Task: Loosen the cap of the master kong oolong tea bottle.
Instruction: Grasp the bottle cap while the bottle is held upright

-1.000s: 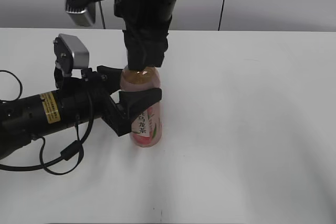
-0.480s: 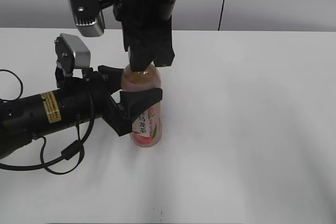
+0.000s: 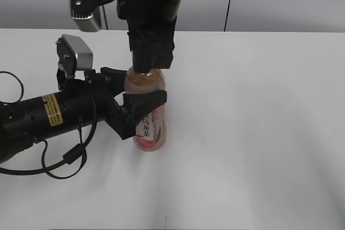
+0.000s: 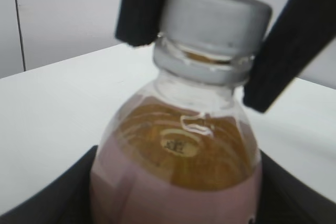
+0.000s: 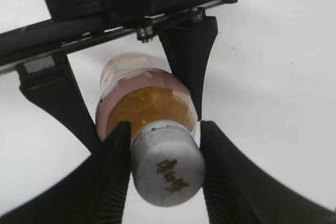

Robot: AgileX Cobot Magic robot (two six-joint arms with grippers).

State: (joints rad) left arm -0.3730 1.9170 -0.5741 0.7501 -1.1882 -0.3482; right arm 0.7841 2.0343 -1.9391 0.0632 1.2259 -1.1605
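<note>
On the white worktop [image 3: 259, 133] the master kong oolong tea bottle [image 3: 148, 114] stands upright, slightly left of centre in the exterior view, with its pink label and strip of Chinese characters facing the camera. The left tool [image 3: 135, 100] reaches in from the left, lying low along the worktop, and is clenched on the bottle's body just below the shoulder, one dark finger in front and one behind. The left wrist view shows the tea-filled shoulder sitting between those two fingers.

From above, the right tool [image 5: 165, 156] comes straight down over the neck. Its two black fingers [image 4: 142, 6] sit on opposite sides of the cap [image 5: 167, 170], which shows a small dark logo on top. The right wrist view has both pads against the cap's sides, so the right tool appears to be gripping the cap. The left wrist view is blurred and close, and whether the pressure is firm cannot be settled from it. In that view a gap shows between the cap and the ring below it and the cap sits level.

By my reading, the step in hand is the twist itself: bottle braced, cap held. The next move calls for the right tool to open and release the cap while the left tool holds the bottle. The likely troubles are the pads slipping on the smooth cap, or the bottle spinning inside the lower grip.
</note>
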